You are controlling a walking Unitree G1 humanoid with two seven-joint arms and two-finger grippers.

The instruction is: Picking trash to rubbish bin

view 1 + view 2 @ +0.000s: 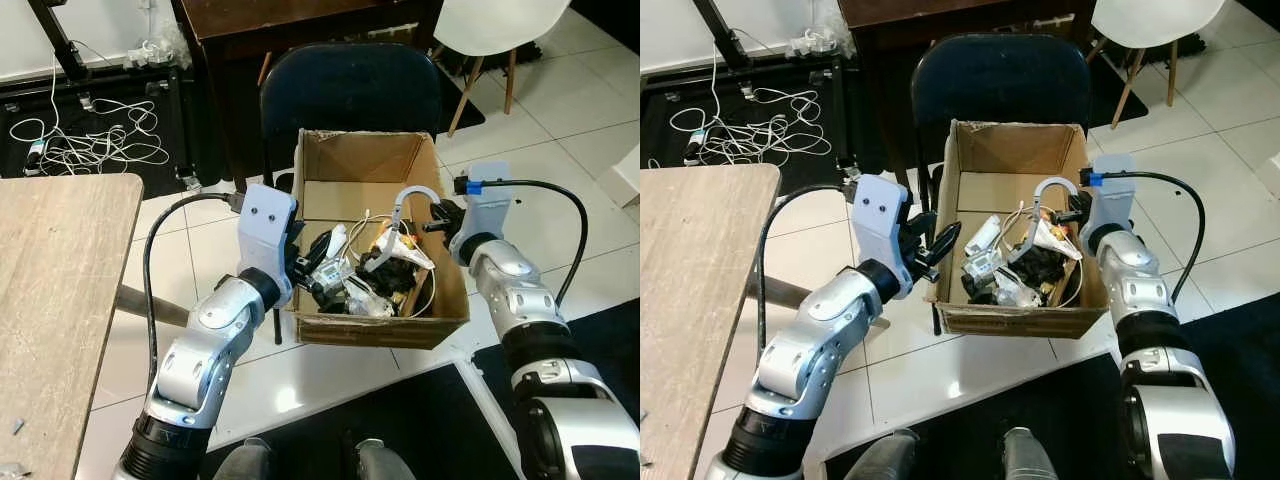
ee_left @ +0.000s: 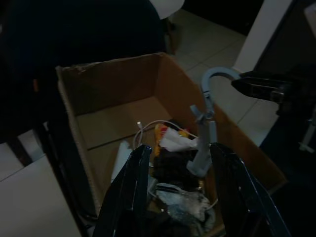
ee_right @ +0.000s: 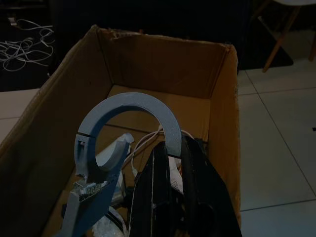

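Observation:
A cardboard box (image 1: 380, 334) stands on a chair in front of me, holding mixed trash (image 1: 365, 275): white plastic bits, cables and dark scraps. My right gripper (image 3: 174, 148) is over the box's right wall, shut on one end of a grey curved plastic piece (image 1: 408, 198). That piece arches up above the trash, with its long straight end (image 2: 203, 148) reaching down into the box. At the box's left wall my left gripper (image 2: 177, 148) stands open over the trash, with nothing between its fingers (image 2: 131, 187).
A dark blue chair (image 1: 350, 85) stands under the box, in front of a dark desk (image 1: 300, 20). A wooden table (image 1: 50, 280) is at my left. Loose white cables (image 1: 90, 140) lie on the floor at the back left. A white chair (image 1: 495, 25) stands back right, and a black mat (image 1: 400, 420) lies near my feet.

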